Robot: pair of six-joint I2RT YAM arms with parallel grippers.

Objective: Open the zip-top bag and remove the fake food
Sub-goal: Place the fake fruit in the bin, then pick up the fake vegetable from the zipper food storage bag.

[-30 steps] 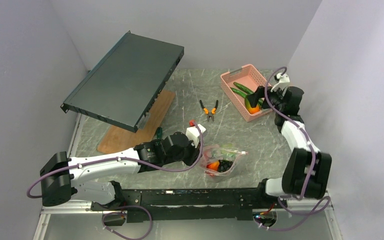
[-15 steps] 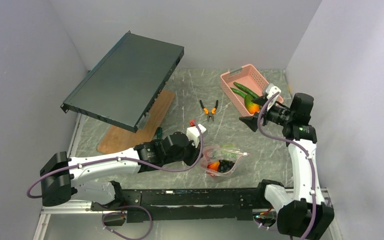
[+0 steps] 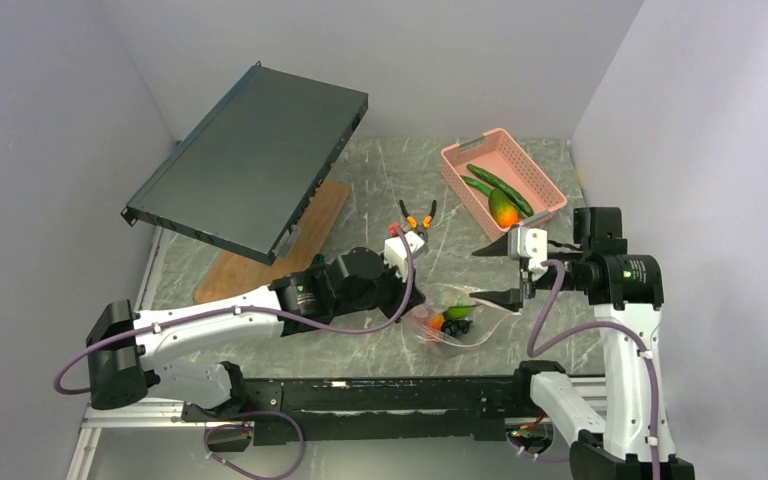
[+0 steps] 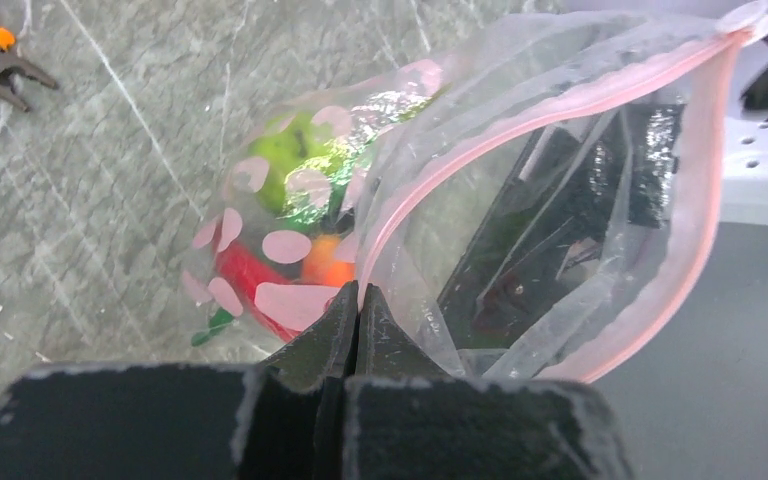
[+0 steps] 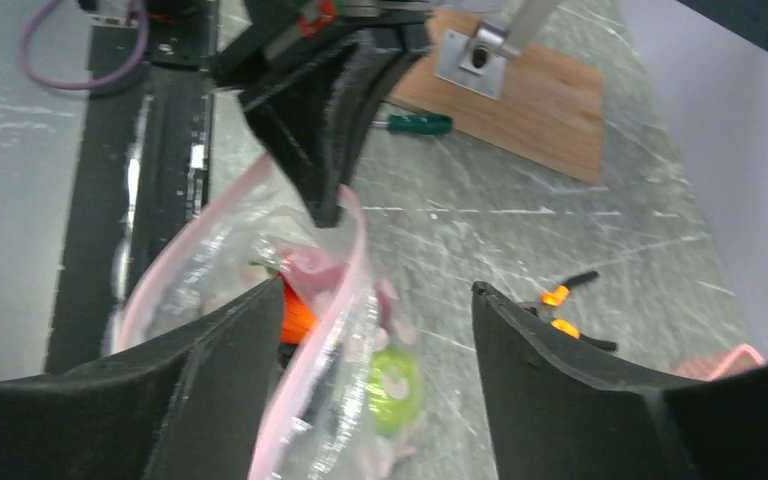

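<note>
At far left a dark flat metal chassis [image 3: 250, 160] is leaning tilted over a wooden board [image 3: 260, 265], and a green-handled screwdriver [image 5: 415, 122] is lying just beside that board on the table [image 3: 360, 180]. Moving in, the left arm is stretching across the table and its left end effector [image 4: 358, 295] is pinching tight on the rim of the zip-top bag [image 4: 560, 200] — jaws pressed together with the plastic between them. The bag is sitting near the middle of the table's near side, and its pink zip strip [image 4: 560, 100] is gaping in a wide loop. Inside, the fake food is bunching at the closed end: a green apple [image 4: 295, 160], an orange piece [image 4: 325, 268], a red piece [image 4: 245, 275] and dark grapes [image 3: 455, 326]. Orange-handled pliers [image 3: 418, 217] are lying behind the bag. Now the right end effector [image 3: 495, 272] — it is hovering at the bag's mouth with its jaws spread wide, gripping nothing. At far right the pink basket [image 3: 475, 140] is holding two cucumbers [image 3: 500, 185] and a mango [image 3: 503, 210].
</note>
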